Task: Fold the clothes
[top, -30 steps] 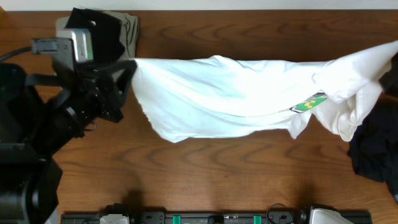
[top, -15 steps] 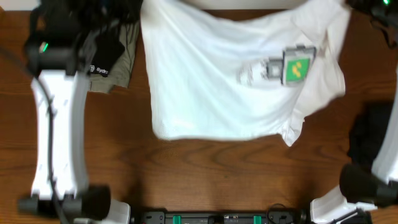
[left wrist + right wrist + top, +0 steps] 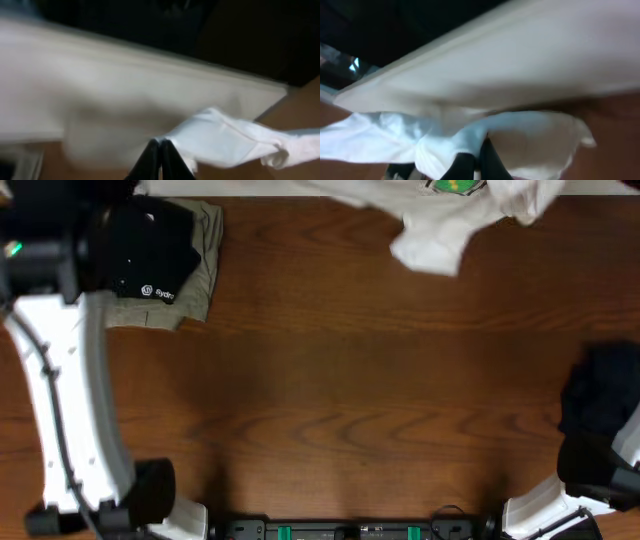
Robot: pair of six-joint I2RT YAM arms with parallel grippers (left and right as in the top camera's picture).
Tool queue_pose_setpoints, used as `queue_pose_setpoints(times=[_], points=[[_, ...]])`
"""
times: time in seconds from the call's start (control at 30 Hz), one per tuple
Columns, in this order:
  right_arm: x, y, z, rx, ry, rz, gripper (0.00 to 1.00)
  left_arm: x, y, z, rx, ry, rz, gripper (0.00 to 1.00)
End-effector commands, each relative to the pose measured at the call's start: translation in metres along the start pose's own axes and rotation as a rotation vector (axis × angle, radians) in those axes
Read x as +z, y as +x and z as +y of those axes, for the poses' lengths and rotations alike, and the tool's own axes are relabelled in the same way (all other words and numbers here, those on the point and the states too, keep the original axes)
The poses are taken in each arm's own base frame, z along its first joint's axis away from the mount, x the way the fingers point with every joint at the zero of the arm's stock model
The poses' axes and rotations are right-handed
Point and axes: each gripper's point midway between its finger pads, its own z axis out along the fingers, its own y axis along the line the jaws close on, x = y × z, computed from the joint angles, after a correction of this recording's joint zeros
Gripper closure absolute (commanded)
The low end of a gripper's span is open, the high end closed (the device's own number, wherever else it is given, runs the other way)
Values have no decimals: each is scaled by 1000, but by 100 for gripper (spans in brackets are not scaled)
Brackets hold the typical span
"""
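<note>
Left hand [image 3: 160, 147] pinching white T-shirt [image 3: 227, 145]; right hand [image 3: 481, 150] likewise (both clamped).

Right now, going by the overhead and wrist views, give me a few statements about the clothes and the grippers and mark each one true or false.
1. The white T-shirt lies spread flat in the middle of the table. False: it is bunched up at the table's far edge.
2. The black shirt with the small white logo sits on top of the khaki-olive garment. True.
3. Both grippers are wide open. False: the left gripper and the right gripper are each shut, with white T-shirt cloth at their tips.
4. A dark garment lies by the table's right edge. True.
</note>
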Motion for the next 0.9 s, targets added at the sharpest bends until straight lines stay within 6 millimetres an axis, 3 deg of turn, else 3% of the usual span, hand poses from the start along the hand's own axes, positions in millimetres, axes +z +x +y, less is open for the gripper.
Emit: queue_pose_setpoints(times=[0.0,0.13,0.23,0.4,0.57,0.63,0.7,0.73,0.77,0.87], points=[[-10,29,0,-18,8,108,99,-3,39,9,-69,-48,150,93],[-19,96,-26,22,176,356,99,-4,128,36,-184,-165,478,93],[-28,138,-29,19,236,528,99,-6,185,53,-285,-240,681,93],[-20,170,-37,-8,312,634,99,-5,248,75,-379,-297,866,94],[-16,191,-58,-23,415,716,82,-5,269,82,-389,-305,920,94],[-17,197,-75,-16,494,736,63,-4,270,78,-353,-284,930,93],[-21,201,-93,-2,590,747,53,-2,273,73,-324,-265,939,90],[-24,202,-103,10,651,743,36,0,274,69,-303,-251,945,86],[-26,201,-111,23,694,736,27,2,276,64,-275,-232,952,83],[-28,198,-119,44,720,716,26,8,282,47,-213,-187,967,74]])
